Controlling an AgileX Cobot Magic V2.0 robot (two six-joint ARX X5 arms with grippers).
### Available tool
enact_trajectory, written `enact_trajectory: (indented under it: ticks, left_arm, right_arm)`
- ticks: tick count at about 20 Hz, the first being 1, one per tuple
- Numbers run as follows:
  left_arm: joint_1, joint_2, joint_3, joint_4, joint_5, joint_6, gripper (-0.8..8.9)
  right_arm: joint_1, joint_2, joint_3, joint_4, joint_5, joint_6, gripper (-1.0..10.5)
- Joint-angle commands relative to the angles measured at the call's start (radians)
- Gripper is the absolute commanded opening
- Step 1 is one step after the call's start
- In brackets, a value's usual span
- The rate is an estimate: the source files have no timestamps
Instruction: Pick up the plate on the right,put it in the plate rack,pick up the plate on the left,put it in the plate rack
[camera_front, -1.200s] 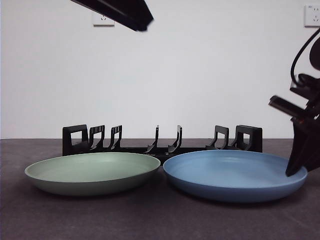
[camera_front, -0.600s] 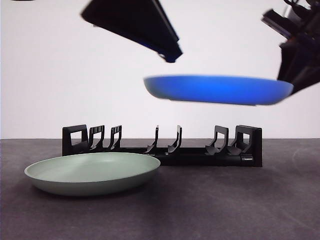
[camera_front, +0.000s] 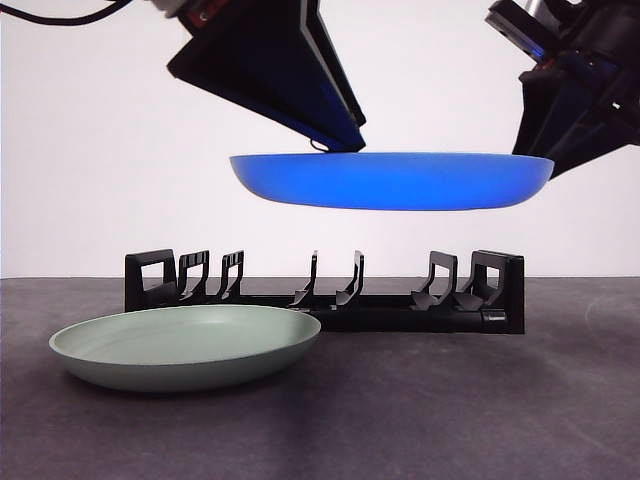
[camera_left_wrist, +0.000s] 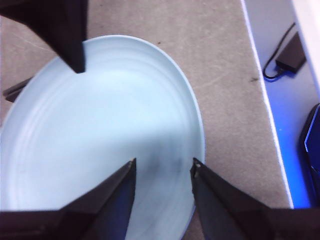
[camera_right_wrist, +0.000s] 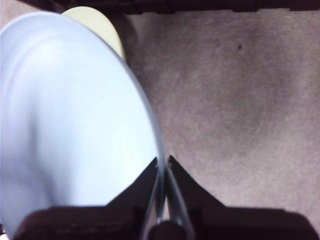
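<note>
Blue plate carried leftward over the rack, with the second gripper closing in.

The shallow round pale-green plate (camera_front: 186, 345) lies untouched on the dark table (camera_front: 420, 420), in front of the left end of the long low black plastic plate rack (camera_front: 325, 290). Above it the left gripper (camera_left_wrist: 161, 169), jaws parted and empty, has dropped lower since half a second ago and now hovers over the near rim of the shallow round blue plate (camera_front: 392, 180). That plate, level, has shifted left and hangs over the rack's middle, off the table. The right gripper (camera_right_wrist: 163, 162) is clamped on its right rim. My guess: the plate must tip upright before slotting.
</note>
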Motion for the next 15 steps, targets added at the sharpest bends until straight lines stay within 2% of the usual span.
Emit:
enact_trajectory:
  ticks: [1,3,5,10,14,15]
  left_arm:
    - [-0.004,0.005,0.002,-0.010,0.011,0.008,1.86]
    - [-0.011,0.005,0.002,-0.023,0.008,0.008,1.94]
    - [-0.032,0.005,0.002,-0.034,0.003,0.008,2.63]
    - [-0.062,0.005,0.002,0.003,-0.001,0.008,2.57]
    - [-0.060,0.005,0.002,0.018,-0.049,0.008,2.44]
    - [-0.059,0.005,0.002,0.017,-0.049,0.008,1.93]
  right_arm:
    - [0.002,0.000,0.024,0.008,-0.021,-0.001,-0.1]
    - [0.001,-0.001,0.037,0.009,-0.032,-0.005,-0.1]
    - [0.000,-0.001,0.049,0.009,-0.030,-0.010,-0.1]
    - [0.000,-0.001,0.052,0.009,-0.031,-0.011,-0.1]
    - [0.000,-0.001,0.052,0.008,-0.039,-0.011,-0.1]
    - [0.001,-0.001,0.052,0.008,-0.039,-0.011,-0.1]
